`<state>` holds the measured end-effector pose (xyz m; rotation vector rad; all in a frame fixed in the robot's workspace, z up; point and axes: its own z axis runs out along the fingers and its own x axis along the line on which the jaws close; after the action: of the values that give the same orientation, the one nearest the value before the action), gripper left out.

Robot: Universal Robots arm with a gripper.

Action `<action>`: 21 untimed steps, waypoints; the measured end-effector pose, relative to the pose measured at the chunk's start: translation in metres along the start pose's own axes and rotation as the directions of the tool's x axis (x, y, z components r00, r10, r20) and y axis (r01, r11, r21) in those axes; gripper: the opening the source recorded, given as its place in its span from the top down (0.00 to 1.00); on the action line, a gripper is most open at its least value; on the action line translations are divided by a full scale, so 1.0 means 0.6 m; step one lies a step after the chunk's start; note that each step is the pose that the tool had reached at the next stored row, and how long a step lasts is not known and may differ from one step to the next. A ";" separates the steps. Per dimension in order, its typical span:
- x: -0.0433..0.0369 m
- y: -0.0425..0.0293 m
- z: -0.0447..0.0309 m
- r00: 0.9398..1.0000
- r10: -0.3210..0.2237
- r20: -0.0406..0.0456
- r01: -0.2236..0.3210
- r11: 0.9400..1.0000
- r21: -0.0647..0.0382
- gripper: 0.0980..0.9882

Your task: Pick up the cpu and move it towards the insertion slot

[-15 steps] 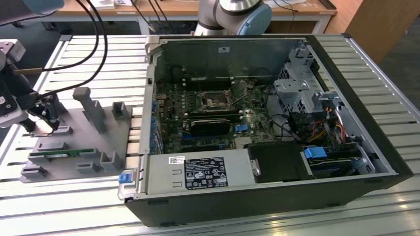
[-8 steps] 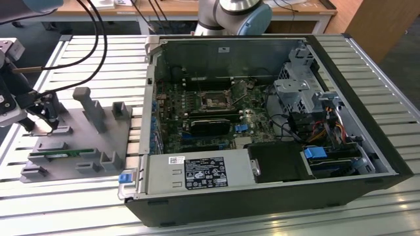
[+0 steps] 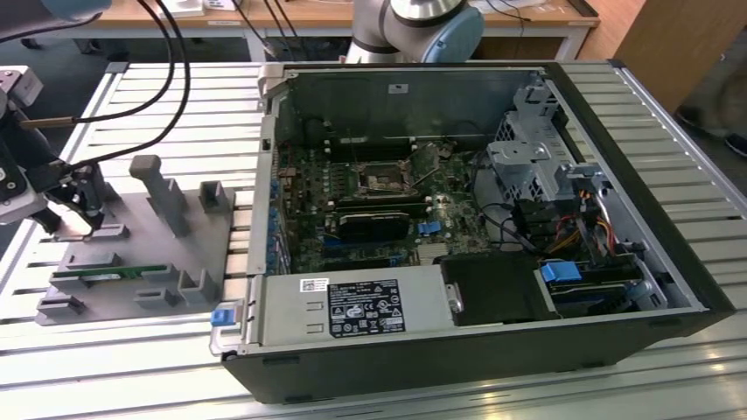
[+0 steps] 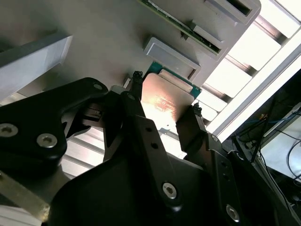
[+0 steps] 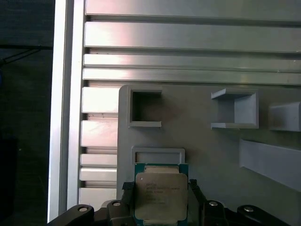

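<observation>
Over at the exterior view's far left, the gripper point(image 3: 73, 219) hangs low above a gray fixture plate point(image 3: 140, 262) on the slatted tabletop point(image 3: 152, 96). In the first wrist view its fingers point(image 5: 128, 192) pinch the cpu point(image 5: 160, 195) by opposite edges. The insertion slot point(image 3: 383, 179) sits mid-frame inside the open computer case point(image 3: 467, 363), well apart.

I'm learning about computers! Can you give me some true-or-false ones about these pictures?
1. The gripper is right at the cpu. True.
2. The cpu is already in the insertion slot. False: it is over at the grey tray, outside the computer case.
3. A green memory stick lies on the grey tray. True.
4. The computer case is closed up. False: it is open and its insides show.
</observation>
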<state>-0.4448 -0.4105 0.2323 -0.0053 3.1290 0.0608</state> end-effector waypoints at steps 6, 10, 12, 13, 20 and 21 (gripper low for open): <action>0.000 0.000 -0.004 1.000 0.000 0.000 0.000 1.000 0.000 0.51; 0.000 0.000 -0.006 1.000 0.000 0.000 0.000 1.000 0.000 0.51; 0.000 0.000 -0.008 1.000 0.000 0.000 0.000 1.000 0.000 0.51; 0.000 0.000 -0.008 1.000 0.000 0.000 0.000 1.000 0.000 0.51; 0.000 0.001 -0.013 1.000 0.000 0.000 0.000 1.000 0.000 0.51; 0.000 0.001 -0.014 1.000 0.000 0.000 0.000 1.000 0.000 0.51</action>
<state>-0.4448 -0.4104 0.2408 -0.0053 3.1290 0.0609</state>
